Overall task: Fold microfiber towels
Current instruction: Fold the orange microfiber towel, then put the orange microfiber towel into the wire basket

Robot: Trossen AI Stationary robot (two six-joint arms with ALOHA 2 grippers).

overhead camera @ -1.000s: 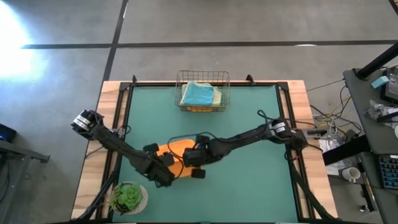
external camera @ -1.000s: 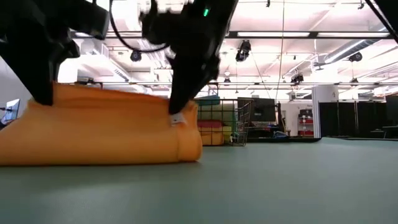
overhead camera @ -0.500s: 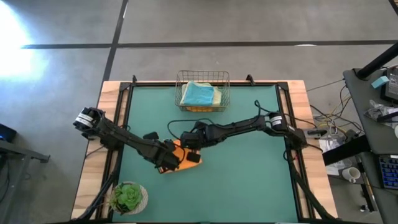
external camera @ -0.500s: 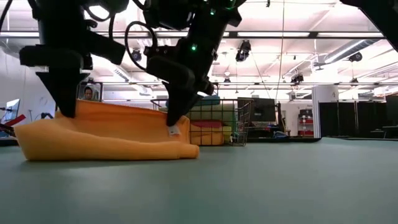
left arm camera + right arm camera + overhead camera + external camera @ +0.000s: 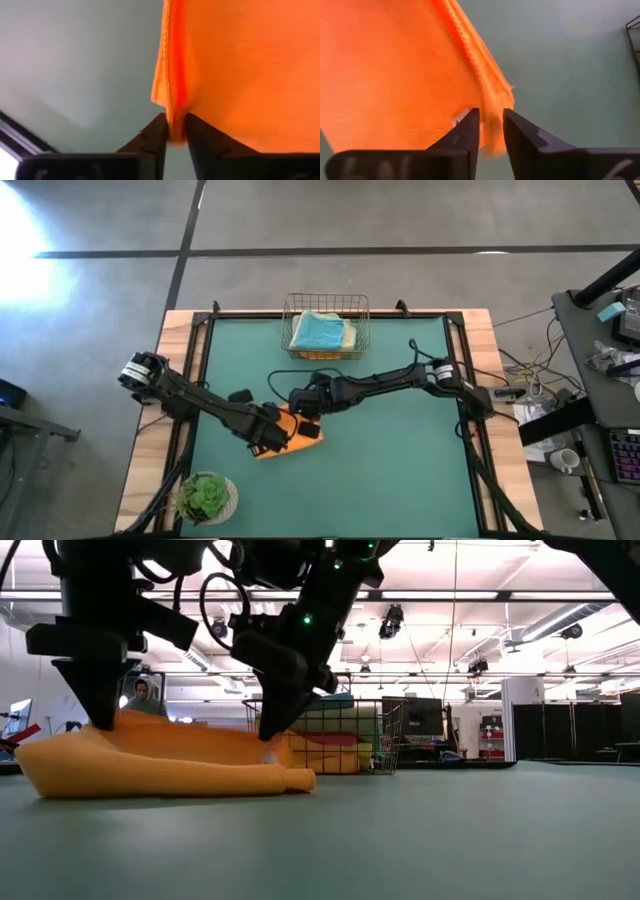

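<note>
Meanwhile, the folded orange towel [image 5: 290, 435] was laid on the tabletop [image 5: 400, 470], its long edge spanning both claws: left claw [image 5: 173, 131] and right claw [image 5: 490, 131] each loosely pinched a corner.

Two dark jointed arms, looped black cables, silver-banded base joints.

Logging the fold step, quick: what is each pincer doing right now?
Left pincer: opening slightly on the orange towel edge.
Right pincer: opening slightly on the same towel's edge.

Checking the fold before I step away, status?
Left claw and right claw each pinching an edge of the orange towel, low on the mat. Towel folded over. Nothing in the way.
</note>
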